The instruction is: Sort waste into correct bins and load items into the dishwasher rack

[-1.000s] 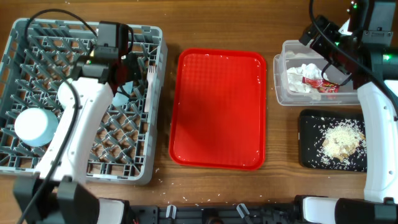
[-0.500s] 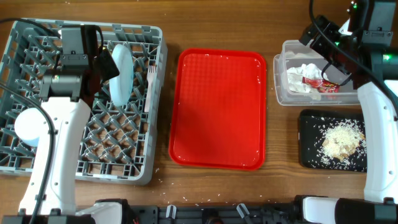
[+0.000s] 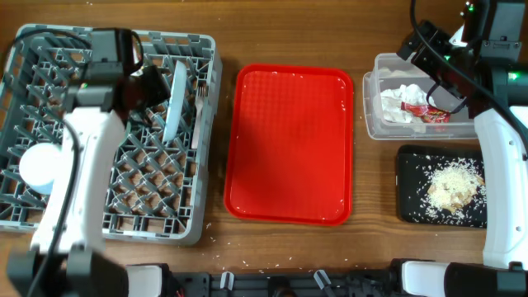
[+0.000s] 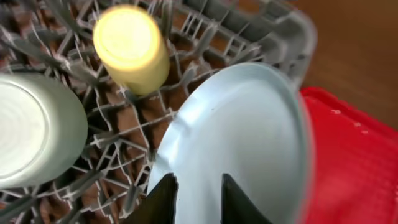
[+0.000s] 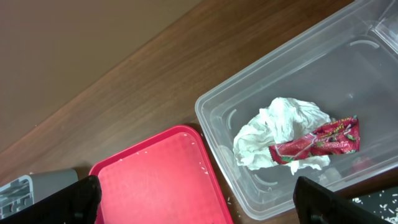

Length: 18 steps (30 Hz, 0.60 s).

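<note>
At the left of the overhead frame, the large square grey plastic rack point(image 3: 157, 194) is holding a pale mint-blue round plate point(image 3: 173, 91), which is standing on edge between pegs near the rack's upper right. A white plastic fork point(image 3: 199, 103) is lying just beside it, and a pale blue bowl point(image 3: 40, 165) is sitting at the left. The wrist view is also showing a small yellow cup point(image 4: 130, 46) among the pegs. The left claw point(image 4: 198, 198) is hovering at the plate's face, narrowly parted and gripping nothing.

At upper right, the clear plastic tub point(image 3: 369, 124) is containing crumpled white tissue point(image 3: 400, 103) and a red wrapper scrap point(image 3: 433, 114). Below it, the shallow black tray point(image 3: 404, 206) is carrying the beige rice clump point(image 3: 452, 186). The flat red tray point(image 3: 289, 144) is lying in the middle of the wooden counter point(image 3: 371, 247). The right claw point(image 5: 196, 190) is hanging wide open above the tub.
</note>
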Motion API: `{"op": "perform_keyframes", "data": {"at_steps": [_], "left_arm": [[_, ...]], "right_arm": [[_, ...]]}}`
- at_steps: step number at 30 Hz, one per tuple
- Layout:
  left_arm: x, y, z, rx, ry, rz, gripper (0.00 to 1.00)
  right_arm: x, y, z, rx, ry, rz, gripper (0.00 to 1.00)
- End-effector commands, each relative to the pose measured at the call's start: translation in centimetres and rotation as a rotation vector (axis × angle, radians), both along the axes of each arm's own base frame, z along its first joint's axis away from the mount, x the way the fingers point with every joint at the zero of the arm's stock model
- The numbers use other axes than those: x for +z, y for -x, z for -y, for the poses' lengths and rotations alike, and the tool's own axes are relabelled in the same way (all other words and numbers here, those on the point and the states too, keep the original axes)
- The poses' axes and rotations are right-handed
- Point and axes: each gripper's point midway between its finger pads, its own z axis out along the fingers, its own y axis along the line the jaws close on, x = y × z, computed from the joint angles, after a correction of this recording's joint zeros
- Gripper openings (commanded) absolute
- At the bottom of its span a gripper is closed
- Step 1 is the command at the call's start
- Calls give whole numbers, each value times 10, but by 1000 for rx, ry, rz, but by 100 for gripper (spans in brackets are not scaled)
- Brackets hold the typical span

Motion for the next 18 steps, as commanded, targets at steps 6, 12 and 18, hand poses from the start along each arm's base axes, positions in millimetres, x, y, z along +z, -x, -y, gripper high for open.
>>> {"op": "perform_keyframes", "data": {"at_steps": [6, 12, 18], "left_arm": [[89, 148, 50, -225, 126, 114, 57], [62, 221, 60, -198, 226, 197, 100], [60, 233, 58, -199, 227, 213, 100]], "right_arm": [[4, -2, 3, -12, 12, 10, 100], [4, -2, 3, -12, 12, 10, 100], [4, -2, 3, -12, 12, 10, 100]]}}
